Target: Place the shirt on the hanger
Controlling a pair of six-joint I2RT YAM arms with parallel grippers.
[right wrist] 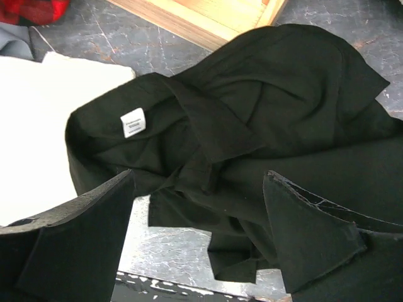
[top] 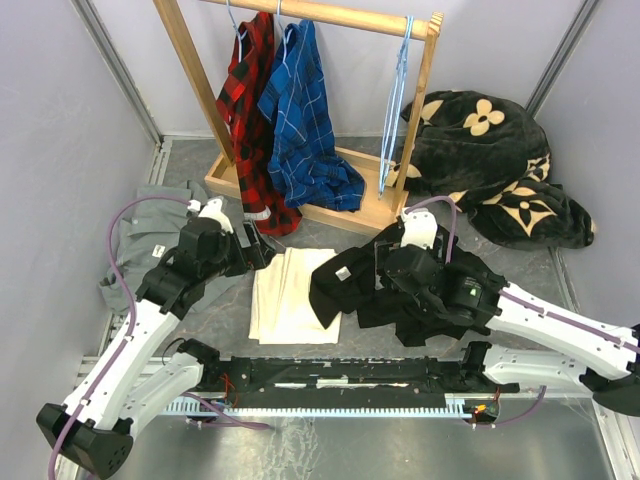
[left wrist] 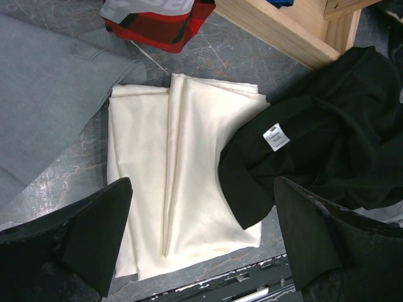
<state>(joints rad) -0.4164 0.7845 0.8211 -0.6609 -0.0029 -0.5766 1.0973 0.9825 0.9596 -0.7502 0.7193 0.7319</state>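
shirt [top: 330, 295] lies crumpled on table [top: 325, 235]; hanger [top: 397, 100] hangs on wooden rack [top: 185, 60].

Pale walls [top: 60, 120] enclose a grey marbled tabletop [top: 300, 450] and wooden rack [top: 190, 70].

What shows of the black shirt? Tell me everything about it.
The black shirt is plain, soft-looking fabric. It is crumpled in a loose heap on the grey table, with the collar turned up and a small white label showing inside it. One edge lies over the cream cloth, and the wooden rack's base sits close behind. The right claw hangs open above the shirt, gripping nothing.
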